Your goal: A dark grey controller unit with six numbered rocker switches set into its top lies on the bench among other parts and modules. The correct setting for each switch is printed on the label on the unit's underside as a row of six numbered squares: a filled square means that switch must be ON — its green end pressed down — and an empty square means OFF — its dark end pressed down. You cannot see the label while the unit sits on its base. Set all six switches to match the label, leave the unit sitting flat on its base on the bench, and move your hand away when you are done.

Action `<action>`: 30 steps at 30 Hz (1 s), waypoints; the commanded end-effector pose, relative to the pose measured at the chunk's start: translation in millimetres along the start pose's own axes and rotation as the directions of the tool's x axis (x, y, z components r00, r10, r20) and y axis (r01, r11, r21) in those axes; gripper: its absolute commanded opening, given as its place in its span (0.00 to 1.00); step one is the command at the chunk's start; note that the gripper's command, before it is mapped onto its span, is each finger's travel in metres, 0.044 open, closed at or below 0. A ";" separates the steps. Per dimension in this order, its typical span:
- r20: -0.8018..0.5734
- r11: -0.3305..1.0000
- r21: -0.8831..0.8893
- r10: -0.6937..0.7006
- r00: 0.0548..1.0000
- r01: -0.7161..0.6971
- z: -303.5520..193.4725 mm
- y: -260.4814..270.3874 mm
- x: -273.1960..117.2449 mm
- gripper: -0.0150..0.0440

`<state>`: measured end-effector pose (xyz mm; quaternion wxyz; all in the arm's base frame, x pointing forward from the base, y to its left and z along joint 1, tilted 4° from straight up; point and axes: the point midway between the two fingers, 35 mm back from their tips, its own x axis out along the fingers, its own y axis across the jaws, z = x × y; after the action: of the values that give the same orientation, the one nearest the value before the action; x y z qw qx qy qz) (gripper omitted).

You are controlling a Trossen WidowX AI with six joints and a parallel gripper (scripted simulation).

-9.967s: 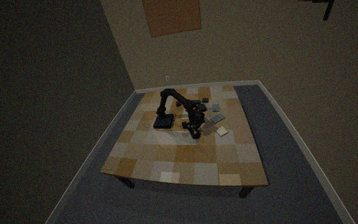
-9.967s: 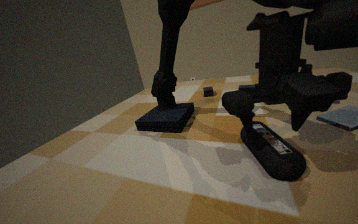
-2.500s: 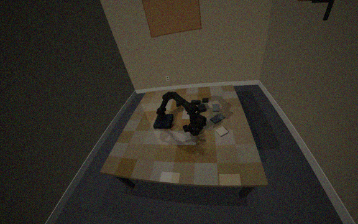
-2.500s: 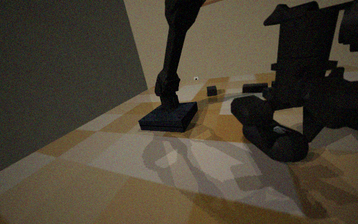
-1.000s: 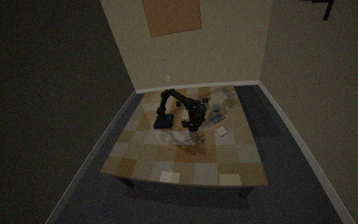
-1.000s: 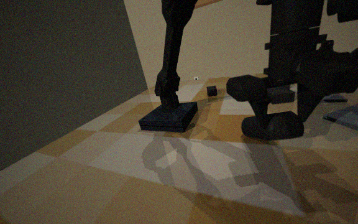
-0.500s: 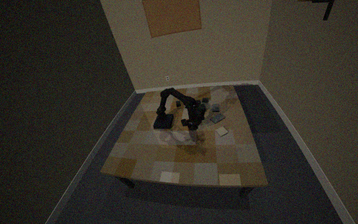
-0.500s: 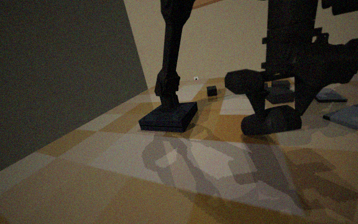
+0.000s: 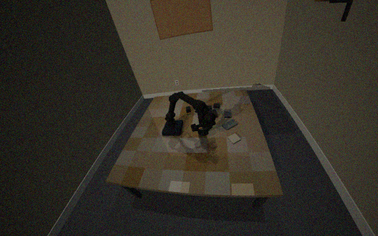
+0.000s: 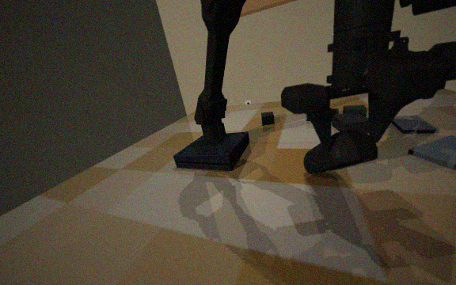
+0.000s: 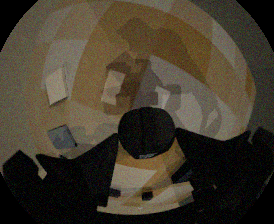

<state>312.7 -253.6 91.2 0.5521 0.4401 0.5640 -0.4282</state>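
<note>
The controller unit (image 10: 340, 153) (image 11: 146, 131) is a dark block with rounded ends. It is held off the bench top and tilted. My gripper (image 10: 349, 139) (image 11: 148, 133) is shut on it, one finger at each end. In the wrist view a thin sliver of the pale label (image 11: 147, 156) shows at the unit's lower edge; its squares cannot be read. The switches cannot be made out in the dim, grainy light. In the top view the gripper (image 9: 202, 130) is a small dark shape above the middle of the bench.
A blue-grey flat module (image 9: 230, 124) (image 10: 450, 151) (image 11: 62, 137) and a pale card (image 9: 234, 138) (image 11: 56, 86) lie to the right. Another module (image 9: 227, 113) (image 10: 415, 123) and small dark blocks (image 9: 188, 109) (image 10: 267, 118) lie further back. The arm's base plate (image 9: 172, 132) (image 10: 196, 156) is at left.
</note>
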 end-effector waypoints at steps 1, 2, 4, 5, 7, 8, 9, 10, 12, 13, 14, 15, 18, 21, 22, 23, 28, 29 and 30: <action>-0.008 1.000 0.003 0.001 1.000 -0.001 -4.6 0.1 -3.3 0.82; -0.008 1.000 0.003 0.001 1.000 -0.001 -5.3 0.1 -3.8 0.82; -0.008 1.000 0.003 0.001 1.000 -0.001 -6.6 0.1 -4.7 0.82; -0.008 1.000 0.003 0.001 1.000 -0.001 -7.2 0.1 -5.2 0.82; -0.009 1.000 0.003 0.001 1.000 -0.001 -8.6 0.1 -6.1 0.82; -0.009 1.000 0.003 0.001 1.000 -0.001 -9.2 0.1 -6.6 0.82; -0.009 1.000 0.003 0.001 1.000 -0.001 -9.9 0.1 -7.0 0.82; -0.009 1.000 0.003 0.001 1.000 -0.001 -10.6 0.2 -7.5 0.82; -0.009 1.000 0.003 0.001 1.000 -0.001 -11.9 0.2 -8.3 0.82; -0.009 1.000 0.003 0.001 1.000 -0.001 -12.6 0.2 -8.7 0.82; -0.009 1.000 0.003 0.001 1.000 -0.001 -13.3 0.2 -9.2 0.82; -0.009 1.000 0.003 0.001 1.000 -0.001 -14.0 0.2 -9.6 0.82; -0.009 1.000 0.003 0.001 1.000 -0.001 -16.1 0.2 -10.8 0.82; -0.009 1.000 0.003 0.001 1.000 -0.001 -18.2 0.2 -12.0 0.82; -0.009 1.000 0.003 0.001 1.000 -0.001 -18.9 0.2 -12.4 0.82; -0.010 1.000 0.003 0.001 1.000 -0.001 -19.6 0.2 -12.8 0.82; -0.010 1.000 0.003 0.001 1.000 -0.001 -23.2 0.3 -14.7 0.82; -0.010 1.000 0.003 0.001 1.000 -0.001 -23.9 0.3 -15.0 0.82; -0.010 1.000 0.003 0.001 1.000 -0.001 -24.6 0.3 -15.4 0.82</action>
<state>308.8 -234.6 106.4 0.5526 0.4395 0.5643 -0.4278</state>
